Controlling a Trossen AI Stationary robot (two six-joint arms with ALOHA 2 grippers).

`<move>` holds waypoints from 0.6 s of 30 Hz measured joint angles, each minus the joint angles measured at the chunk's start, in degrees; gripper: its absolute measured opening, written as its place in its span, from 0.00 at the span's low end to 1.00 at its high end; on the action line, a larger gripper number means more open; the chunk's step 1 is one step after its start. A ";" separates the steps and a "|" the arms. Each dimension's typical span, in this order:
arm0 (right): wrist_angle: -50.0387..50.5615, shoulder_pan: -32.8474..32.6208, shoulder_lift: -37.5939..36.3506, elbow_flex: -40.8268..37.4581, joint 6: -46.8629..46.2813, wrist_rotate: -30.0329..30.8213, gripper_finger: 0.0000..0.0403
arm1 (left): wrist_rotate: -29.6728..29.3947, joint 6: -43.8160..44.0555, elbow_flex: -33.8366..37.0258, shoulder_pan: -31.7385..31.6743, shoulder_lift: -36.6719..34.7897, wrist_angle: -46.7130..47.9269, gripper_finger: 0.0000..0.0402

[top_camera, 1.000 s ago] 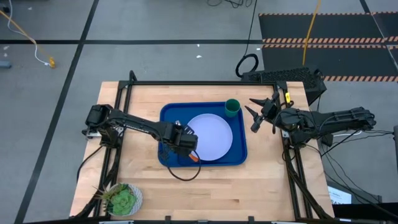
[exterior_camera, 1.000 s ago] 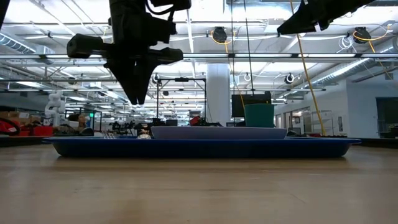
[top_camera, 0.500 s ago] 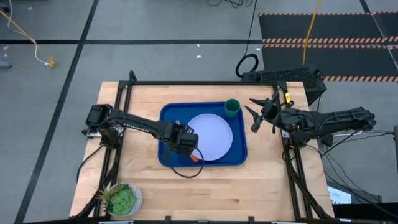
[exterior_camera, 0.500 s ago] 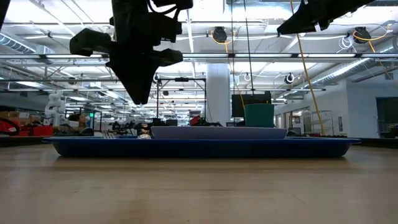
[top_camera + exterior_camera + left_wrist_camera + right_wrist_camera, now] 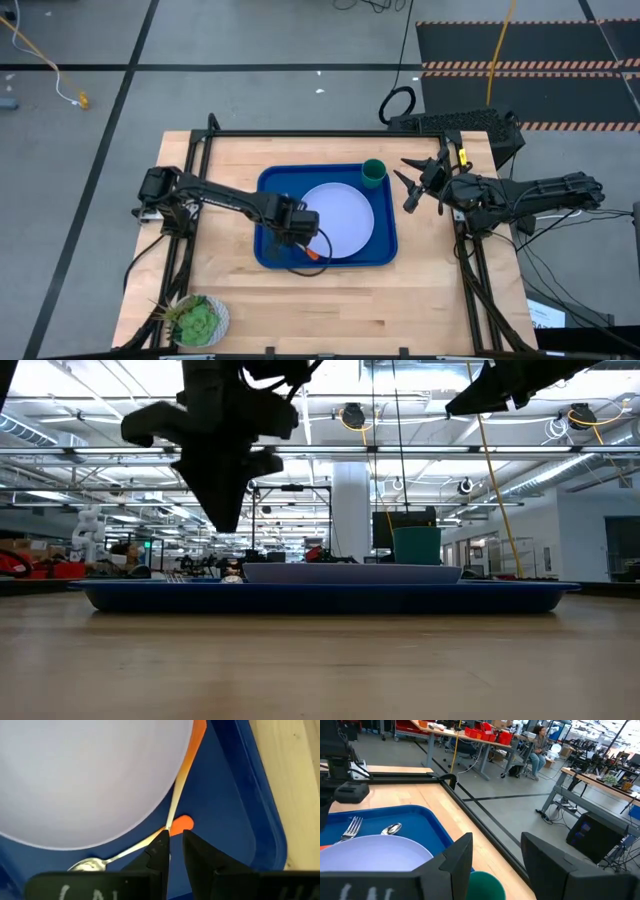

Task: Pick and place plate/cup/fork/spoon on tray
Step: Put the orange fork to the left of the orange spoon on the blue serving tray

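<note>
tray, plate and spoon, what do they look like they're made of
The tray: probably plastic, with its uniform glossy blue, rounded corners and moulded raised rim.
The plate: smooth, pale lavender-white and matte; plastic or ceramic, the look leaves it open.
The spoon: a shiny silver bowl, so likely metal; its flat orange handle looks like plastic.

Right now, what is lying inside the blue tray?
The tray holds the plate, the cup at its far corner, the fork and the spoon. One orange handle runs under the plate's edge, the other lies clear of it; the left claw covers part of them from above.
</note>
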State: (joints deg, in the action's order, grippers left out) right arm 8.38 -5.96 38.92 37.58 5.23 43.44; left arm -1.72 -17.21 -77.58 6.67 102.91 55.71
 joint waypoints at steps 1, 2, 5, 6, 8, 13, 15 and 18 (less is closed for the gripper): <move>0.01 0.00 0.00 0.00 0.00 0.00 0.40 | -0.11 0.02 0.80 0.17 0.00 -0.74 0.14; 0.01 0.00 0.00 0.00 0.00 0.00 0.40 | -0.77 0.04 1.82 0.36 0.02 -1.86 0.14; 0.02 0.00 0.00 0.00 0.00 0.00 0.40 | -2.85 -0.76 4.24 1.44 0.02 -3.42 0.14; 0.00 0.00 -0.01 0.00 0.00 0.00 0.40 | -3.43 -1.33 4.79 1.83 0.02 -3.41 0.12; 0.00 0.00 0.00 0.00 0.00 0.00 0.40 | -4.34 -1.70 5.36 2.30 0.04 -3.41 0.09; 0.00 0.00 -0.02 0.00 0.00 0.00 0.40 | -2.18 -0.62 5.38 2.37 0.04 -2.89 0.01; 0.00 0.00 0.00 0.00 0.00 0.00 0.40 | -1.26 -0.16 5.61 2.44 0.04 -3.40 0.03; 0.02 0.00 0.00 0.00 0.00 0.00 0.40 | -1.20 0.50 6.81 2.48 0.04 -4.61 0.07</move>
State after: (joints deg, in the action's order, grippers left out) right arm 8.40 -5.96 38.92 37.58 5.23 43.44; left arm -2.92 -16.71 -70.77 9.15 102.96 51.09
